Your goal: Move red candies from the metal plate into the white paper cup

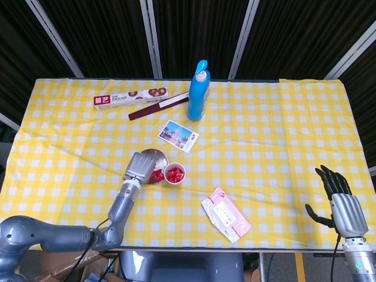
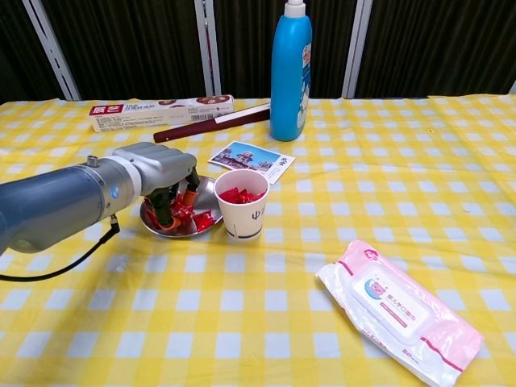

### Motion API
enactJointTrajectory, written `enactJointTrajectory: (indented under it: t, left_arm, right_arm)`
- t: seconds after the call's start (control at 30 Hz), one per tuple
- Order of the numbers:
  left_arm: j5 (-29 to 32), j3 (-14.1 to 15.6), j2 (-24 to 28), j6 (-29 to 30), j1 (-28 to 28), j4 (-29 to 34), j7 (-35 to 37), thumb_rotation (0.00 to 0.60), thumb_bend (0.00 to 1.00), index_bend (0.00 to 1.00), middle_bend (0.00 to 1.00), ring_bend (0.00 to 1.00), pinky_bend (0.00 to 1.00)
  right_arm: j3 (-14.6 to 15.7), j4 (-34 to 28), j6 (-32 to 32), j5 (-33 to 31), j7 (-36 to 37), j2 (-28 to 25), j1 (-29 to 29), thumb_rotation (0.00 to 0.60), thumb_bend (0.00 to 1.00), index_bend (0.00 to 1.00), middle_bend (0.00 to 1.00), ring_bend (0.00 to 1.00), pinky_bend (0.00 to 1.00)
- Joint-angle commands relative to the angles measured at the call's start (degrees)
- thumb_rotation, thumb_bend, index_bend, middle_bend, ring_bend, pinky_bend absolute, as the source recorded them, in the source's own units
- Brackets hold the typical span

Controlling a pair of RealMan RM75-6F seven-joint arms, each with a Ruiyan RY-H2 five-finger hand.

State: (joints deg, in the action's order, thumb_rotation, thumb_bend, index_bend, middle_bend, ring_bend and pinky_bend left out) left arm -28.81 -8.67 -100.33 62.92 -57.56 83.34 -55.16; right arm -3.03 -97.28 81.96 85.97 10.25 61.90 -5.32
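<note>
My right robot hand (image 1: 341, 202) hangs off the bench's near right corner, fingers spread, holding nothing. Nearest on the yellow checked bench (image 2: 266, 322) is the pink wipes pack (image 2: 399, 310), at about five o'clock from the white paper cup (image 2: 242, 203).

My left robot hand (image 2: 161, 181) is down over the metal plate (image 2: 205, 228), fingers curled into the red candies (image 2: 189, 216). Whether a candy is actually pinched I cannot tell; my own knuckles cover the fingertips in the head view. The cup stands just beside the plate at three o'clock and already holds red candies.

Risks from here, as I judge them: the plate lies flat under my fingers, but lifting could flip it or scatter wrappers. The cup is light and close; a swing across could knock it over. A loose pinch would drop the candy between plate and cup.

Farther off lie a postcard (image 2: 251, 158), a blue bottle (image 2: 290, 72), a dark stick (image 2: 211, 124) and a long box (image 2: 161, 111). My hand hides much of the plate.
</note>
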Motion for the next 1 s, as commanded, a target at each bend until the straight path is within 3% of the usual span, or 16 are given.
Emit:
enactJointTrajectory:
  t: [0.03,0.37,0.7,1.0]
  left_arm:
    - [-0.2,-0.4,0.7,0.3,0.1,0.5,0.2,0.600,0.37,0.53,0.89,0.96,0.97]
    - [-0.7,-2.2,3.8,1.5,0.2,3.8,1.0,0.600,0.37,0.54,0.89,0.96,0.97]
    - [-1.3,-5.4,7.6,4.2,-1.7,11.1,-0.6,0.600,0.37,0.54,0.89,0.96,0.97]
    - [-0.3,-6.2,4.3,4.4,-5.1,12.5,-2.6,0.600,0.37,0.54,0.89,0.96,0.97]
  right_arm:
    - [0.0,0.0,0.0,0.0,0.0,0.0,0.0,0.600,0.39,0.00,0.00,0.00,0.00]
    - [0.0,0.1,0.2,0.1,0.0,0.0,0.1,0.600,0.39,0.00,0.00,0.00,0.00]
    - [-0.1,0.0,0.3,0.1,-0.1,0.0,0.1,0.600,0.39,0.00,0.00,0.00,0.00]
    - [-0.2,0.1,0.4,0.0,0.2,-0.1,0.1,0.600,0.39,0.00,0.00,0.00,0.00]
